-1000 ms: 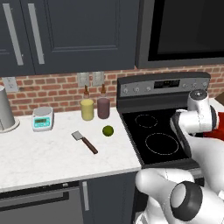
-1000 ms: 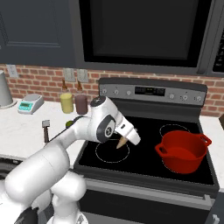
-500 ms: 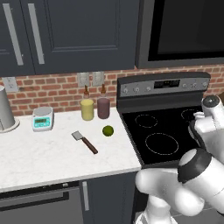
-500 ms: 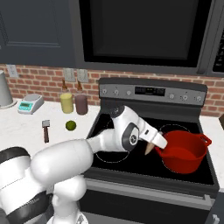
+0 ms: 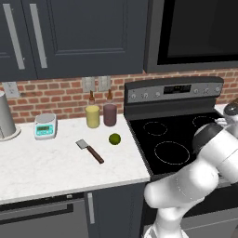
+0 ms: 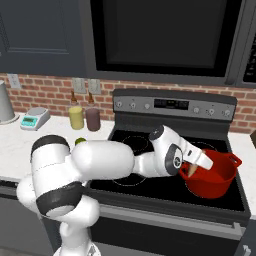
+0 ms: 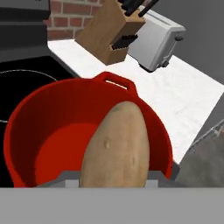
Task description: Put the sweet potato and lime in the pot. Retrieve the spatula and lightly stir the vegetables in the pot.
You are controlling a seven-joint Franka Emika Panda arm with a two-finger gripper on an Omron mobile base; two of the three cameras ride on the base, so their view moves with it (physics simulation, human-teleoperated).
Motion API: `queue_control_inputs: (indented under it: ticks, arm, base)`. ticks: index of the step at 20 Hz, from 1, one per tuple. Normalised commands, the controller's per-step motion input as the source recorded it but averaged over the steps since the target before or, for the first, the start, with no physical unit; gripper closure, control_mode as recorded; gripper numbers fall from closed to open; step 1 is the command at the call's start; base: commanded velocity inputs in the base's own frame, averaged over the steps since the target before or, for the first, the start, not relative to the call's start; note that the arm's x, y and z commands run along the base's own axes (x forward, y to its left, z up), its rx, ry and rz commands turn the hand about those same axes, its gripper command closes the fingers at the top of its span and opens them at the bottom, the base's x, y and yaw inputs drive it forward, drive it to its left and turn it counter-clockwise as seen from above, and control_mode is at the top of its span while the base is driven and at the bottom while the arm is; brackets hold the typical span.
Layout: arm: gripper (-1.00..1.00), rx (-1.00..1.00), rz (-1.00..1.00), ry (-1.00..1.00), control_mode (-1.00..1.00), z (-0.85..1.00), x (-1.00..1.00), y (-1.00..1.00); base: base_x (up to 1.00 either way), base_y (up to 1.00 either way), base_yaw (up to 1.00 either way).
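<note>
**Sweet potato held over the red pot**

End effector (image 6: 192,169) clamped on the sweet potato (image 7: 114,146), right at the near rim of the pot (image 6: 220,179). From the hand camera the tuber's long axis runs away from the fingers, tapered tip pointing out over the pot's hollow; pot interior looks bare red. Arm reaches far to its right across the stove (image 5: 173,139), forearm stretched low over the burners, wrist angled down toward the pot.

No readable writing anywhere; stove panel markings too small to make out.

Pot sits on the stove's front right burner. Beyond it, on the white bench (image 7: 175,92), a knife block (image 7: 111,33) and a toaster (image 7: 155,41).

Lime (image 5: 115,138) lies on the left bench near the stove edge. Spatula (image 5: 89,150) just left of it, blade toward the wall, handle toward the front. Scale (image 5: 45,126) and two jars (image 5: 101,115) stand by the brick wall.
</note>
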Motion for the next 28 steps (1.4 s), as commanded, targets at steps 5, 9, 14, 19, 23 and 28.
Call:
queue_control_inputs:
  ticks: [5, 9, 14, 19, 23, 28]
  arm:
    - [1.0, 0.1, 0.0, 0.0, -1.0, 0.0, 0.68, -0.36]
    - [1.0, 0.13, 0.0, 0.02, -1.0, -0.04, 0.67, -0.52]
    - [1.0, 0.1, 0.0, 0.0, -1.0, -0.1, 0.5, -0.73]
    - [1.0, 0.12, 0.0, 0.0, -1.0, -0.11, 0.16, -0.78]
    - [1.0, 0.14, 0.0, 0.0, -1.0, 0.0, 0.0, -0.77]
    - [1.0, 0.13, 0.0, -0.01, -1.0, 0.0, -0.15, -0.4]
  base:
    - [0.0, 0.0, 0.0]
    - [0.0, 0.0, 0.0]
    - [0.0, 0.0, 0.0]
    - [0.0, 0.0, 0.0]
    - [0.0, 0.0, 0.0]
    - [0.0, 0.0, 0.0]
